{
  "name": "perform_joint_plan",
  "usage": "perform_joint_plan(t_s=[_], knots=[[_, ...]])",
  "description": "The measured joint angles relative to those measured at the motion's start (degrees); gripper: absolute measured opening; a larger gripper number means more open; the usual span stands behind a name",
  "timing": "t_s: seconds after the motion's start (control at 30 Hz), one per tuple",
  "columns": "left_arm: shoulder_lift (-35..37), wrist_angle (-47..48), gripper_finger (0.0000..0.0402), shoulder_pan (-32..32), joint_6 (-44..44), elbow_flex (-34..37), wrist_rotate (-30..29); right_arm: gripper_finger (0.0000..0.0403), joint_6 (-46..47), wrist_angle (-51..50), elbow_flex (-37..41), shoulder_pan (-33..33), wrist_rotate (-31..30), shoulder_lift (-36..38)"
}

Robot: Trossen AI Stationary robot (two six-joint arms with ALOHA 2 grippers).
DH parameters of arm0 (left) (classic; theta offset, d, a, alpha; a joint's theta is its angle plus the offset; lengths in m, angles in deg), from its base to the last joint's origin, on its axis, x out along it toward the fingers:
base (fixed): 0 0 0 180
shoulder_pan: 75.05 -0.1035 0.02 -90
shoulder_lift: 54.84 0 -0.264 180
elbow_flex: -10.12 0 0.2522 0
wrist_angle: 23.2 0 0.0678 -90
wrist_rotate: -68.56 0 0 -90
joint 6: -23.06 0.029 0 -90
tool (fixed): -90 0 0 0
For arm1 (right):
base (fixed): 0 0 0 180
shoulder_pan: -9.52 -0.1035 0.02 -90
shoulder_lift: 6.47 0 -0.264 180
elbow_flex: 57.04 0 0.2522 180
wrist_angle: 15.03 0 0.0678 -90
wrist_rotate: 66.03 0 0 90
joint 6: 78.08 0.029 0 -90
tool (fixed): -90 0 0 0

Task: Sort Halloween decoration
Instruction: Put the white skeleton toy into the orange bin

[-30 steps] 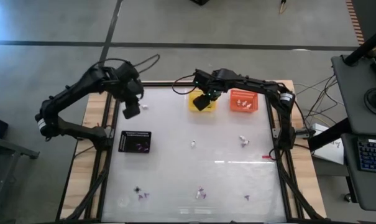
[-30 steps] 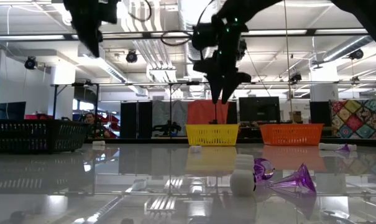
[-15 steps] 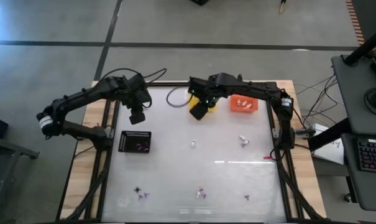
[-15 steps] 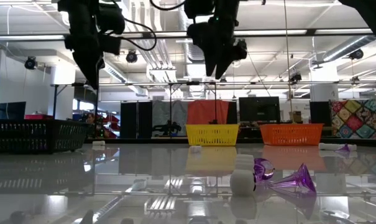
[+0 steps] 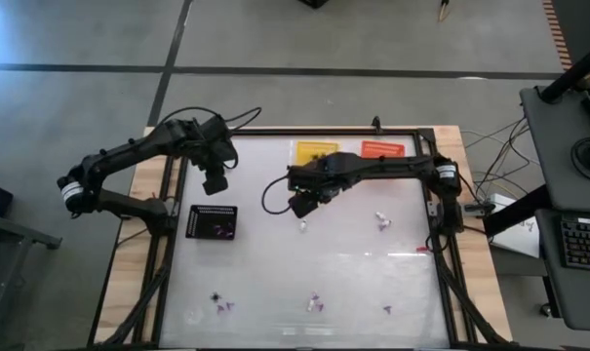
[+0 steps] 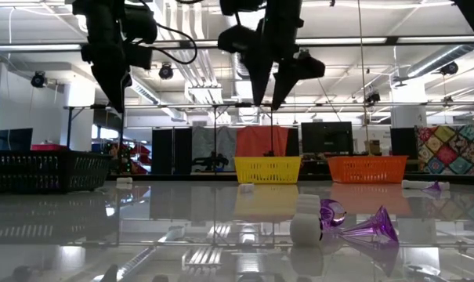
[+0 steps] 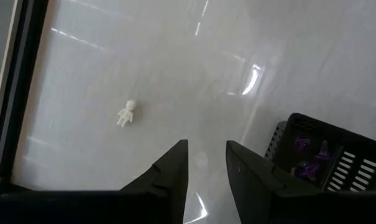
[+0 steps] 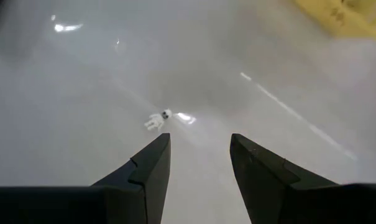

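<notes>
Overhead, from left to right. Left claw (image 5: 215, 183) hangs in the upper-left part of the table (image 5: 275, 292), above the black basket (image 5: 213, 222); its fingers stand parted with nothing between them, and its wrist view shows a small white skeleton figure (image 7: 125, 113) lying on the bare table beyond the fingertips, well away from the basket, whose purple trinkets (image 7: 307, 155) show through the mesh. Likely it is parked there because that figure is its next candidate. Right claw (image 5: 301, 206) is reaching to centre frame, fingers partly open and empty, hovering just above a second white skeleton (image 5: 303, 226); its wrist view frames that figure (image 8: 157, 120) just ahead of the gap between the fingers, so I judge a descent and pinch is the step in hand. Yellow basket (image 5: 316, 151) and orange basket (image 5: 382, 149) sit side by side at the upper edge, right of centre, presumably as drop points by colour. Counts from overhead: three baskets; loose trinkets on the table in about six spots: the two skeletons, a pale piece right of centre (image 5: 381, 220), and along the bottom a dark-and-purple cluster at lower left (image 5: 219, 303), a purple-white pair at bottom centre (image 5: 316, 303), one purple piece at lower right (image 5: 386, 310). Exact counts within the clusters are too small to tell. Sorting looks roughly midway.
</notes>
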Motion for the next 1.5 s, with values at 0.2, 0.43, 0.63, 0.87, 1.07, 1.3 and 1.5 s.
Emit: perform_joint_plan(t_s=[0.2, 0.43, 0.63, 0.87, 1.07, 1.3, 1.5], knots=[[0.0, 0.0, 0.0091, 0.0, 0.3, 0.0, 0.1, 0.0155, 10.7, 1.8, 1.6, -2.4, -0.2, -2.2], [0.1, 0.6, 0.0091, 0.0, 0.4, 0.0, 0.1, 0.0159, 14.9, 3.8, 1.6, -4.5, -0.2, -5.8], [0.2, 1.7, 0.0091, 0.0, 0.4, 0.0, 0.1, 0.0150, 15.8, 8.6, 1.6, -5.1, -0.4, -9.7], [0.5, 2.5, 0.0091, 0.0, 0.4, 0.0, 0.4, 0.0144, 16.0, 10.3, 1.6, -5.1, 0.2, -14.6], [0.7, 2.9, 0.0091, 0.0, 0.4, 0.0, 0.5, 0.0143, 16.0, 10.9, 1.6, -5.1, -0.4, -16.0], [0.7, 3.0, 0.0091, 0.0, 0.4, 0.0, 0.5, 0.0142, 15.4, 11.5, 1.7, -4.4, -0.6, -16.1], [0.7, 3.0, 0.0091, 0.0, 0.4, 0.0, 0.5, 0.0135, 15.4, 13.0, 4.0, -3.7, -0.6, -16.1]])
